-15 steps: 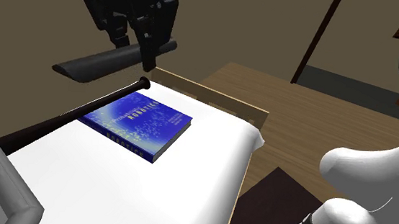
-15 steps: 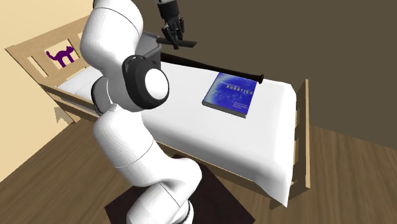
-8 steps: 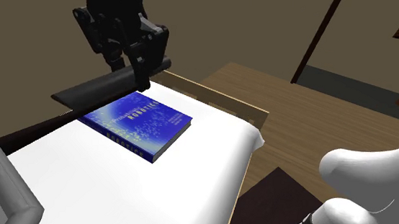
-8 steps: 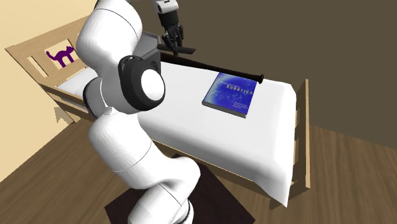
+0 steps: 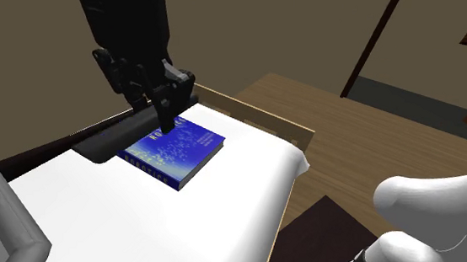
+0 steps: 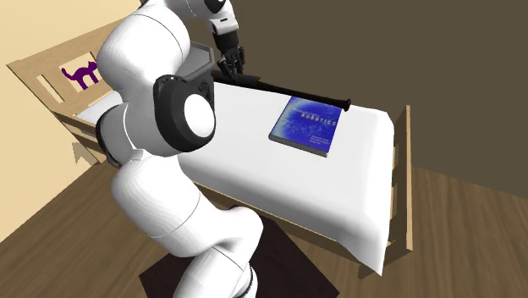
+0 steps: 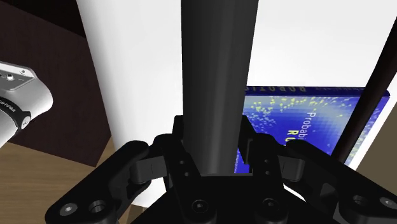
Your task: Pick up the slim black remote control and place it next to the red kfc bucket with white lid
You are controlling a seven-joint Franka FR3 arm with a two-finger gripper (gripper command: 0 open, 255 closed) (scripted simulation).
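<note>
A: Status?
B: Pick done. Fingers (image 7: 180, 145) clamped on remote (image 7: 219, 83), held just over bed (image 5: 175, 223), nr book (image 5: 182, 148).
A: Left?
B: Carry to bucket, set down beside it & let go.

The gripper (image 5: 162, 115), clasping the slim black remote control (image 5: 114, 141), has come down over the last second. In the shoulder view it was high against the wall above the baseball bat (image 5: 40, 150). Now it sits lower, and the remote crosses the blue book (image 5: 175, 151) and covers the bat's end. In the second exterior view the gripper (image 6: 230, 68) has dropped to just over the bat (image 6: 296, 91), and the arm's dark joint (image 6: 182, 103) has swung toward that view's left.
</note>
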